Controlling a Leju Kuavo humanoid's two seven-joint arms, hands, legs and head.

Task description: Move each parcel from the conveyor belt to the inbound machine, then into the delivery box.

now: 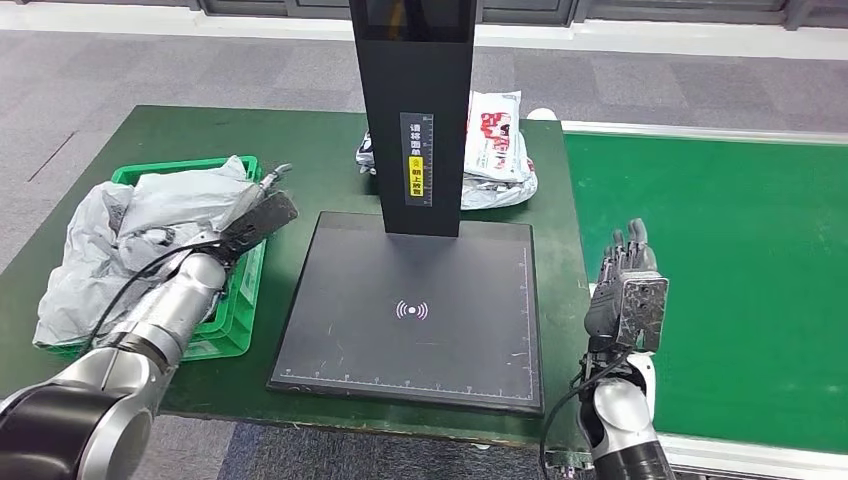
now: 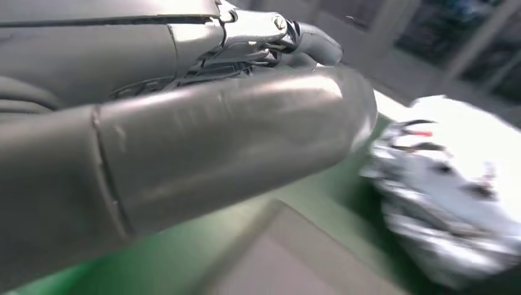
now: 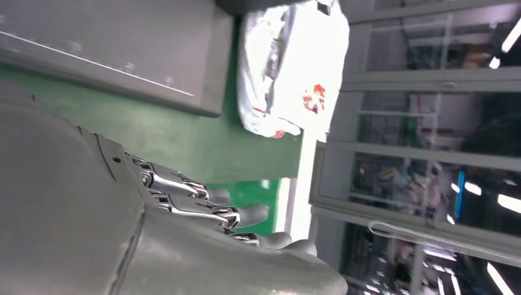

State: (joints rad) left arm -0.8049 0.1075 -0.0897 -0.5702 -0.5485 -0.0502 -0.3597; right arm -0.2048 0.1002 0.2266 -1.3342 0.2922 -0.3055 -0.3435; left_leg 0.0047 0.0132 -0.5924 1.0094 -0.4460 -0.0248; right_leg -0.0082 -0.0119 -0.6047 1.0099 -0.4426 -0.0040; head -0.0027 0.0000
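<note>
Parcels, head view: grey parcels (image 1: 150, 215) lie heaped in and over the green delivery box (image 1: 228, 330) at the table's left end. White parcels (image 1: 497, 150) with red print lie behind the inbound machine's black post (image 1: 415, 110), beside the conveyor belt (image 1: 740, 270). The machine's dark scanning plate (image 1: 410, 310) carries nothing. The left hand (image 1: 262, 218) is extended over the box's right rim, fingers straight, gripping nothing. The right hand (image 1: 628, 290) is raised at the belt's near edge, fingers upright and apart, empty.

Left wrist view: the left hand (image 2: 184, 135) fills most of the frame; its fingers are stretched out with nothing in them. A blurred white and silver parcel (image 2: 454, 190) lies beyond on the green table (image 2: 325, 184).

Right wrist view: the right hand (image 3: 203, 206) has fingers extended, holding nothing. A white parcel (image 3: 289, 67) lies just beside the plate's corner (image 3: 123, 49).
</note>
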